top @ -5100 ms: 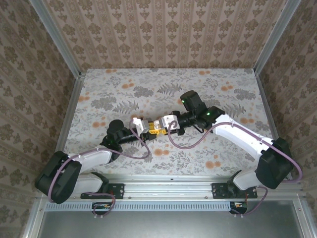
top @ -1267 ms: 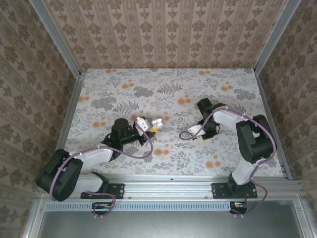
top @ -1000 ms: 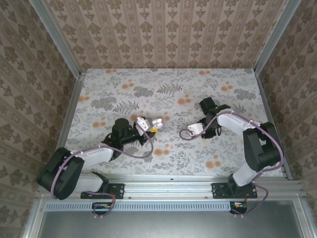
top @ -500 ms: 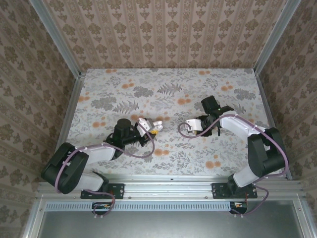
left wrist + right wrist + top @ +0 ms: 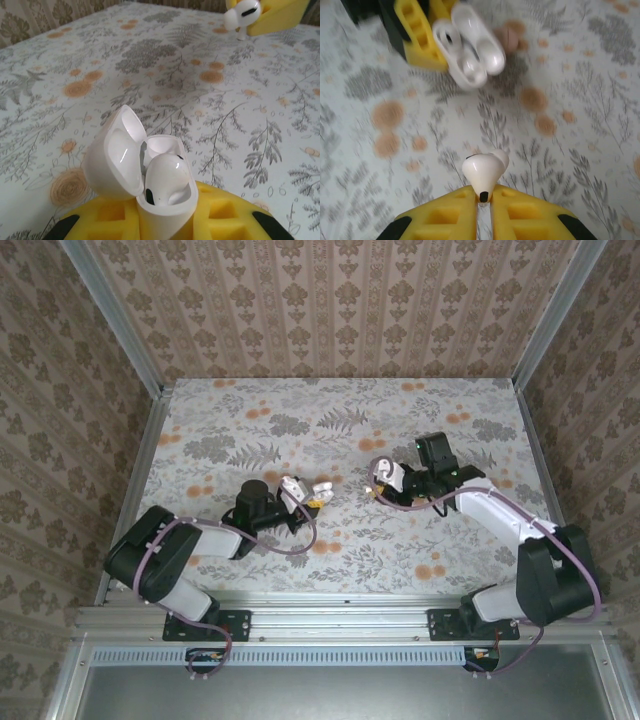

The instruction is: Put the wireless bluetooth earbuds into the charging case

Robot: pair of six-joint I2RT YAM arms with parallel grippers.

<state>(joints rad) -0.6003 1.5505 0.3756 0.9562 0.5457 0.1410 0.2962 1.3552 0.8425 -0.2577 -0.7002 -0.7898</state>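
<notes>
My left gripper (image 5: 306,496) is shut on the base of the white charging case (image 5: 150,170), which stands with its lid swung open to the left. One of the earbuds (image 5: 167,179) sits in the case's nearer socket; the socket behind it looks empty. My right gripper (image 5: 484,201) is shut on the stem of the other earbud (image 5: 482,171), bud end pointing forward. In the right wrist view the open case (image 5: 470,52) and the left gripper's yellow fingers (image 5: 417,35) lie ahead, a short gap away. From the left wrist the held earbud (image 5: 242,13) hangs at the top right.
Both grippers hover low over the flowered tablecloth (image 5: 350,420) near its middle, the right gripper (image 5: 385,480) to the right of the case (image 5: 319,487). Patterned walls (image 5: 330,300) close in the back and sides. A metal rail (image 5: 340,620) runs along the near edge.
The right gripper has carried its earbud down and to the right and turned to face the case. The left arm has lowered the case.
</notes>
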